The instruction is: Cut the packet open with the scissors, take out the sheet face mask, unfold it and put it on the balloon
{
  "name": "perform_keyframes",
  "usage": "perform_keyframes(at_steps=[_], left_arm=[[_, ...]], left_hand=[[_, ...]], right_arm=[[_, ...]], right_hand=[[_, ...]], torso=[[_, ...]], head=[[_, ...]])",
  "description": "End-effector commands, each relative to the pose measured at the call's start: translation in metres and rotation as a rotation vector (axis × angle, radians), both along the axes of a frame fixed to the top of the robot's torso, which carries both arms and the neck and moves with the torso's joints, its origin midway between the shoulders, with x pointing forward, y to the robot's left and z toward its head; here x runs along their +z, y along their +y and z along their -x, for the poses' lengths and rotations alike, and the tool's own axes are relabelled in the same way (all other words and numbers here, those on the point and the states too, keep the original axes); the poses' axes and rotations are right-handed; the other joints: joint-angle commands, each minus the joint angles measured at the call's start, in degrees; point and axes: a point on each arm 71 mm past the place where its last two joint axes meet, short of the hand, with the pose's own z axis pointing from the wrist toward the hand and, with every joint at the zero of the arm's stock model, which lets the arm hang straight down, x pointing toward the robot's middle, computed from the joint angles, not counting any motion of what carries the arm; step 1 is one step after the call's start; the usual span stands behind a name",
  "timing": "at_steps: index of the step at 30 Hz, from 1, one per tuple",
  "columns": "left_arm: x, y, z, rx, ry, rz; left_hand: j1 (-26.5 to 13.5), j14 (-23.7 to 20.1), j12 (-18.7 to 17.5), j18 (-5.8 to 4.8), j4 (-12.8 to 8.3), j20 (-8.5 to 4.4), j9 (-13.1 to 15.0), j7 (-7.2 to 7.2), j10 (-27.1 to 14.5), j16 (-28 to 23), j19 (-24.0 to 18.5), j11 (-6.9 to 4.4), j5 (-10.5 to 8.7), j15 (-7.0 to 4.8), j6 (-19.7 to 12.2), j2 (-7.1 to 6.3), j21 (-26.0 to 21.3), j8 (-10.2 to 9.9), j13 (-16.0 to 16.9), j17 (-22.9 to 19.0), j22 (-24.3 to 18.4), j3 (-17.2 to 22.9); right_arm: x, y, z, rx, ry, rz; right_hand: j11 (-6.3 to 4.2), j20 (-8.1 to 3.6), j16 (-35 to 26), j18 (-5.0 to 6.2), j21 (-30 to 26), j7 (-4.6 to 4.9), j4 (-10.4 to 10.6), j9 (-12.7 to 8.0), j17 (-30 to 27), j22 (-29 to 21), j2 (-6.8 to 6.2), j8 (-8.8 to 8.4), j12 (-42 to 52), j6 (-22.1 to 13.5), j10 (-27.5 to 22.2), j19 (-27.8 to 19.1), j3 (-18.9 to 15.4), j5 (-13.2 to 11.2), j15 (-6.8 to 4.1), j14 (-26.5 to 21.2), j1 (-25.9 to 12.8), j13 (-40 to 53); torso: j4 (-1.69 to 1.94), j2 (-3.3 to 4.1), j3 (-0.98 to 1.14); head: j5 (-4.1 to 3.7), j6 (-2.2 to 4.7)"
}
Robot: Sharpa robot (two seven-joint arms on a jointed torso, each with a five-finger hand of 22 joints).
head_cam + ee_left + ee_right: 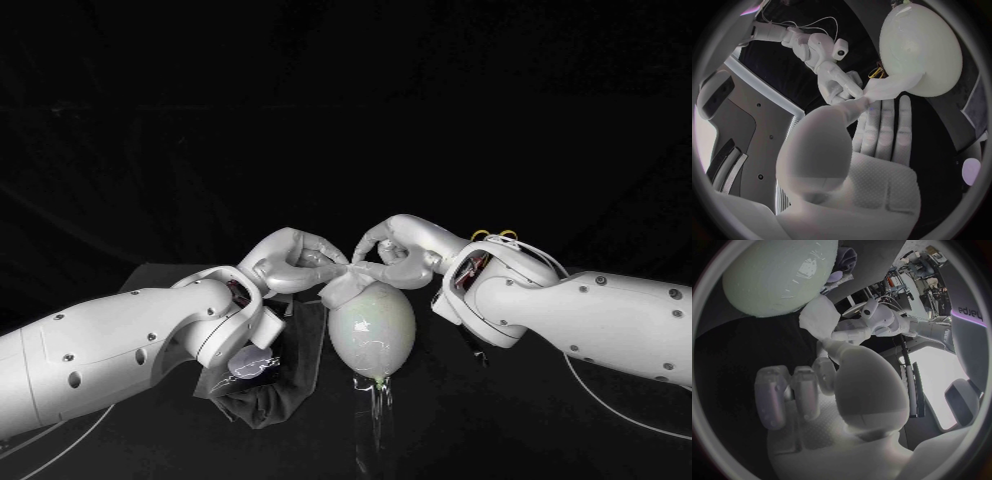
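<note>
Balloon (372,330) stands on the bench (476,430) with its knot end pointing down and its long axis running straight up. The mask (346,290) is bunched at the top end, not unfolded yet. Left hand (293,260) and right hand (387,247) both pinch it, I'd guess to tug it open over the balloon.

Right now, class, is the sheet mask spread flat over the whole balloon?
No: the sheet mask is bunched at one end of the balloon, pinched by the left robot hand and right robot hand.
</note>
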Motion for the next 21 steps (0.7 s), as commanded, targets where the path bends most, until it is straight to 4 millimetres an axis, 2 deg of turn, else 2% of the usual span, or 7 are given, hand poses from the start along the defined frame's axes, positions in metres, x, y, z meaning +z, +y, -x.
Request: perform_keyframes(at_steps=[1,10,21], left_arm=[[0.005,-0.001,0.001,-0.02,-0.114,-0.055],[0.01,-0.004,0.004,-0.046,-0.257,-0.131],[0.018,-0.01,0.01,-0.054,-0.397,-0.141]], left_hand=[[-0.02,0.08,-0.31,0.98,-0.52,-0.2,4.37,0.11,0.32,-0.39,-0.19,0.04,0.18,-0.04,0.37,0.27,0.37,0.18,0.05,0.1,0.1,0.05],[-0.05,0.05,-0.32,0.83,-0.78,-0.18,4.42,0.08,0.32,-0.47,-0.62,0.04,0.18,-0.03,0.45,0.26,0.56,0.09,0.1,0.17,0.25,0.15],[-0.32,-0.1,-0.36,0.31,-1.04,0.15,4.53,0.0,0.17,-0.7,-2.41,0.04,0.17,0.02,0.6,0.29,0.7,-0.22,0.23,0.47,0.46,0.59]], right_arm=[[0.0,-0.001,0.0,-0.009,0.023,-0.014],[-0.004,-0.005,-0.001,-0.039,0.117,-0.048],[-0.01,-0.005,-0.004,-0.076,0.235,-0.07]], right_hand=[[-0.04,-0.45,0.25,-0.8,0.32,-0.12,0.02,1.36,15.05,15.1,0.81,1.52,0.33,0.31,0.46,6.01,0.39,0.06,-0.46,5.87,0.59,4.29],[-0.1,-0.52,0.25,-0.8,0.32,-0.18,-0.01,1.46,15.05,15.1,0.81,1.68,0.5,0.36,0.57,6.01,0.49,0.05,-0.52,5.87,0.66,4.4],[-0.14,-0.56,0.25,-0.8,0.32,-0.22,-0.03,1.52,15.05,15.1,0.81,1.8,0.6,0.41,0.64,6.01,0.54,0.05,-0.55,5.87,0.69,4.46]], torso=[[-0.04,0.0,0.03],[-0.04,-0.02,0.04],[0.0,-0.01,0.0]], head=[[0.05,0.02],[0.1,0.05],[0.06,0.09]])
